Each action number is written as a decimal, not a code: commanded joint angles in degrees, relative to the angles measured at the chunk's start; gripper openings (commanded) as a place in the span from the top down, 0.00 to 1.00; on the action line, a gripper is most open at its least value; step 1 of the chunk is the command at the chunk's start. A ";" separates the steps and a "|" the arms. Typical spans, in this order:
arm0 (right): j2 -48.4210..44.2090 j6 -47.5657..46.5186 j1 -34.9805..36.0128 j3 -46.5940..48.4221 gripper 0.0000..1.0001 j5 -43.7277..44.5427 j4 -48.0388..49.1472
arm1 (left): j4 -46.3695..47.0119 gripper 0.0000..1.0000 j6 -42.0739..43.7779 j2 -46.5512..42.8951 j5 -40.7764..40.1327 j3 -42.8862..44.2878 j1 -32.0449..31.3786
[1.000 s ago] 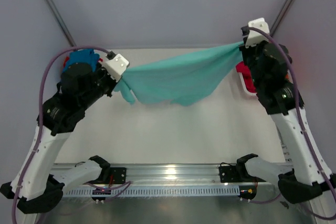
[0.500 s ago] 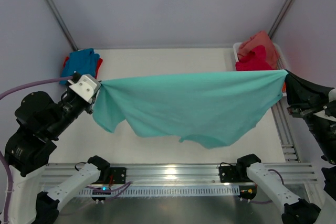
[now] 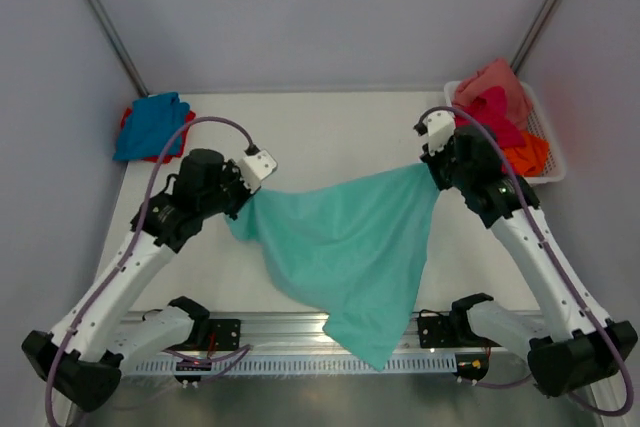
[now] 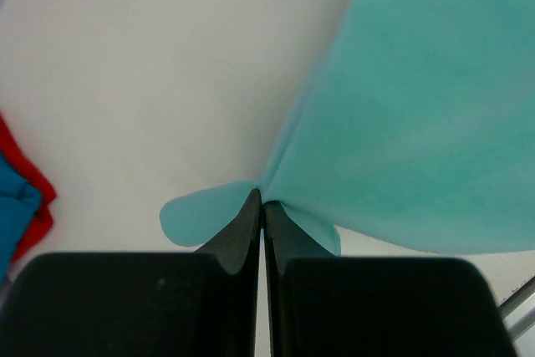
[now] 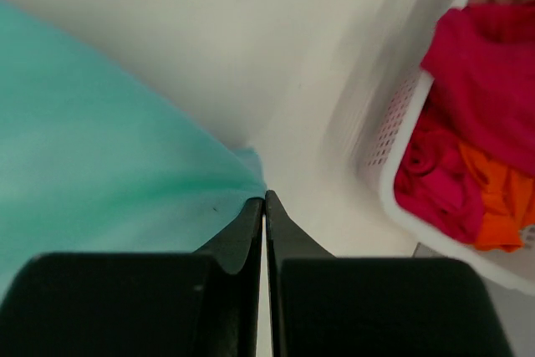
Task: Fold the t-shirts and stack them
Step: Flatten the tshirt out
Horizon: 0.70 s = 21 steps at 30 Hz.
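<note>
The mint-teal t-shirt (image 3: 350,247) hangs unfolded between the two arms, above the near half of the table (image 3: 330,127). Its lower point trails over the near rail (image 3: 300,325).

The left gripper (image 4: 261,202) is clamped on one edge of the cloth, with a small flap bunched at its tips. The right gripper (image 5: 264,200) is clamped on the opposite edge. No gap shows between either pair of jaws.

At the far-left corner, the blue t-shirt (image 3: 150,125) lies on top of the red t-shirt (image 3: 126,117); these appear to form the finished stack. The white mesh basket (image 3: 548,172) at the far right holds the salmon-pink t-shirt (image 3: 495,79), the magenta t-shirt (image 3: 490,107) and the orange t-shirt (image 3: 522,155), all crumpled.

Assessment: roughly two garments are done. The held shirt has yet to be spread flat, folded and stacked. Three more remain.
</note>
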 commanded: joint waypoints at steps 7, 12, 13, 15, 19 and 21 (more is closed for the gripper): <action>16.98 -3.81 -0.30 -6.96 0.97 5.70 17.03 | 22.24 1.00 -1.43 14.98 0.98 -13.88 0.17; 27.02 -4.86 -0.21 -4.15 0.97 11.94 24.61 | 30.49 1.00 -0.72 26.58 -8.57 -11.77 0.26; 29.91 -5.30 -0.21 -2.67 0.97 13.26 26.88 | 34.08 1.00 -0.55 29.82 -9.90 -11.24 0.26; 33.17 -5.22 -0.21 1.27 0.97 14.49 27.69 | 37.09 1.00 -0.90 33.17 -14.28 -9.93 0.26; 39.95 -3.81 -0.21 7.88 0.97 17.92 27.96 | 41.84 1.00 -1.43 44.49 -22.36 -2.91 0.34; 41.71 -3.37 -0.21 9.03 0.97 19.50 29.36 | 45.00 1.00 -1.78 47.77 -25.63 -0.70 0.43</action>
